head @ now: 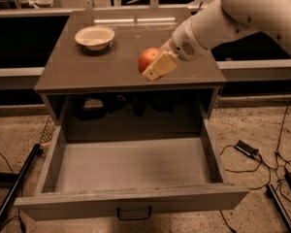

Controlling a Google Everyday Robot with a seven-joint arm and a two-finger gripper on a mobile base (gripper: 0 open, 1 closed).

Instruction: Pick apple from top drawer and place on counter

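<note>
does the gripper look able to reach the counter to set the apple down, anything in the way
Probably yes. The gripper, shut on the apple, hangs over the counter's front; the spot beneath looks bare, and the white bowl sits far off at back left.

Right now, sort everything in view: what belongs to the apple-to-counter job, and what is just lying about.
Job: apple, held by the gripper over the counter near its front edge; top drawer, pulled open.

Lying about: white bowl on the counter; cables on the floor at right; black pole at left.
</note>
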